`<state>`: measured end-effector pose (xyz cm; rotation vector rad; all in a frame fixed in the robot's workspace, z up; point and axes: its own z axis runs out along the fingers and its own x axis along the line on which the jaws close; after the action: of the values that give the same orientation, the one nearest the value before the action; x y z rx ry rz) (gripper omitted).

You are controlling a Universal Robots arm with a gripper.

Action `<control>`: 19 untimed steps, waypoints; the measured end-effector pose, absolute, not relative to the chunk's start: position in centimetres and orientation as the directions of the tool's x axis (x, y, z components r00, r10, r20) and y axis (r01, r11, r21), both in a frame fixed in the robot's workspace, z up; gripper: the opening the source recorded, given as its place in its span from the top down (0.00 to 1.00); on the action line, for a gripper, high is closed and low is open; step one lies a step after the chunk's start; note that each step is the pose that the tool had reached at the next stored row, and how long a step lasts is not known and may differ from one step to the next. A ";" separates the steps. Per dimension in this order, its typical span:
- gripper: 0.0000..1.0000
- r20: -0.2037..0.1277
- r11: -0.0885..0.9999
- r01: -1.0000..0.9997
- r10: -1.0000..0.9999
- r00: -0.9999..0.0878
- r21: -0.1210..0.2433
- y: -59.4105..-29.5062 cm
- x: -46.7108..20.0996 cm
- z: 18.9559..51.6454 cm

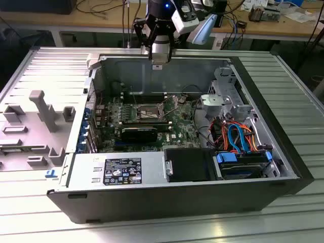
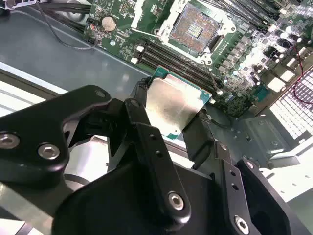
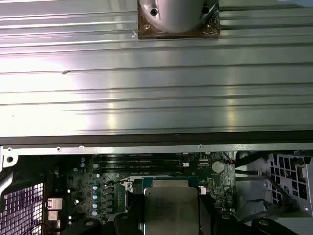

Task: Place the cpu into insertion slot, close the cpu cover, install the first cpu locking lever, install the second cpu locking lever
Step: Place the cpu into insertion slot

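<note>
A ribbed metal counter (image 1: 283, 76) carries one open computer case (image 1: 177, 200), lying on its side. In the exterior view, taking the middle of the case as the clock's centre, a green motherboard (image 1: 152, 121) fills the floor from 9 to 12 o'clock. A grey box (image 1: 86, 169) lies at 7 o'clock, a black box (image 1: 188, 164) at 6 o'clock, and a drive bay (image 1: 243, 164) with blue tabs at 4 o'clock, fed by orange and blue cables (image 1: 235, 134). The grey box bears one black label (image 1: 123, 172); its print is too small to make out. A grey plastic fixture (image 1: 43, 109) sits outside the case at 9 o'clock.

The pincer (image 1: 157, 59) hangs above the far wall at 12 o'clock. In both wrist views its two black fingers (image 2: 142, 105) clamp opposite edges of the one chip (image 2: 171, 105), (image 3: 170, 208), whose dull silver top faces the cameras, held in the air clear of the board.

The single slot (image 1: 147, 112), (image 2: 194, 30) is bare, its pin field exposed. The cover (image 2: 149, 14) appears swung up at one side of it. One coin cell (image 2: 108, 22) sits on the board nearby.
</note>
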<state>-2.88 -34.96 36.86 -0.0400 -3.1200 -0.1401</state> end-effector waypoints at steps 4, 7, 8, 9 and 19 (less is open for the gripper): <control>0.46 0.019 0.996 0.026 0.025 -1.000 0.089 -35.0 -2.9 36.9; 0.46 0.019 0.996 0.026 0.025 -1.000 0.089 -35.0 -2.9 36.9; 0.46 0.019 0.996 0.026 0.025 -1.000 0.089 -35.2 -2.9 36.9; 0.46 0.019 0.996 0.026 0.025 -1.000 0.090 -35.3 -2.9 36.9; 0.46 0.019 0.996 0.026 0.025 -1.000 0.089 -35.5 -2.9 36.9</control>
<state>-2.88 -35.53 36.85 -0.0401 -3.1201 -0.1389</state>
